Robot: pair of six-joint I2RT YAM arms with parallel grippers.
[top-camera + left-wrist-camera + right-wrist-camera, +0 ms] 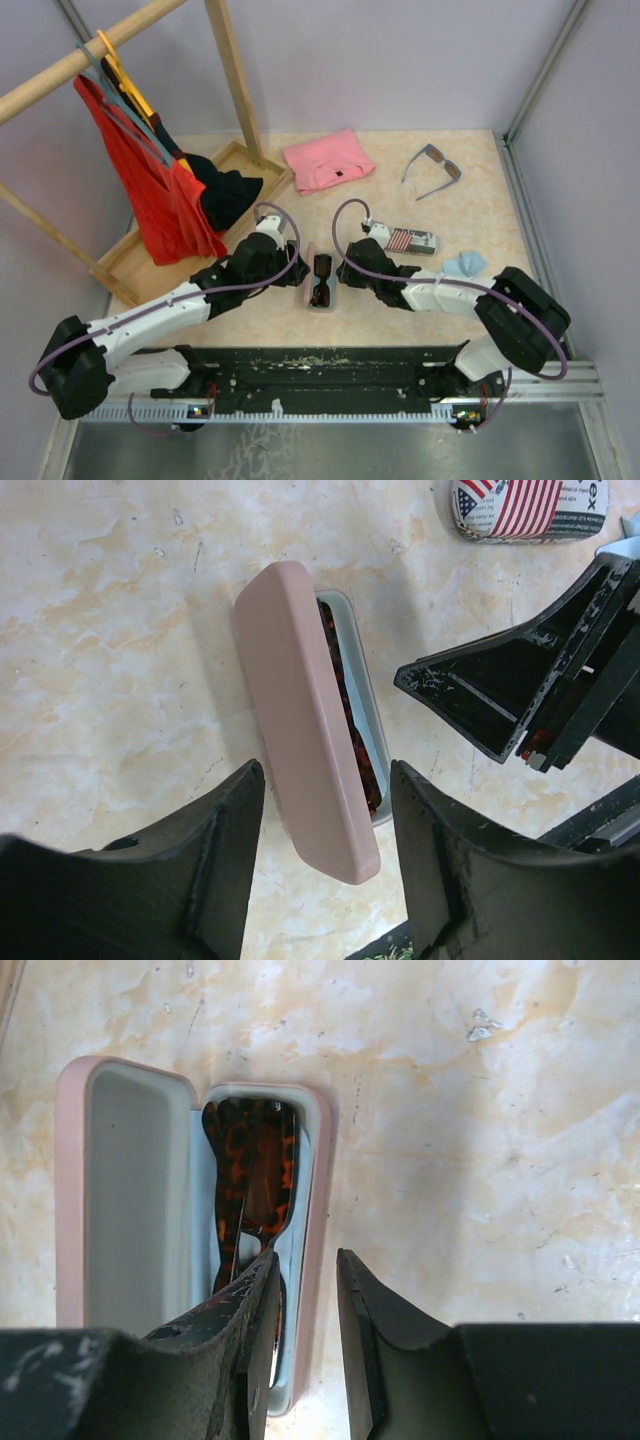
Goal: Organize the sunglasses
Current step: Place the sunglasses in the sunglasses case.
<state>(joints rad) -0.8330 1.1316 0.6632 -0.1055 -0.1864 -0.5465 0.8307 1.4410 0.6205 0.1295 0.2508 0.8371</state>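
Observation:
The brown-framed sunglasses (250, 1165) lie folded inside an open pink case (318, 1190), whose lid (300, 710) stands raised on edge. My left gripper (322, 770) is open and straddles the near end of that lid, with table showing on both sides of it. My right gripper (306, 1258) is open by a narrow gap. One finger hangs over the case's inside and the other outside its right wall. In the top view both grippers flank the case (322, 300). The grey-blue sunglasses (432, 170) lie unfolded at the back right.
A flag-patterned case (410, 240) and a light blue cloth (465, 265) lie right of the pink case. A folded pink garment (328, 160) is at the back. A wooden rack with hanging clothes (160, 190) stands on a wooden tray (125, 265) on the left.

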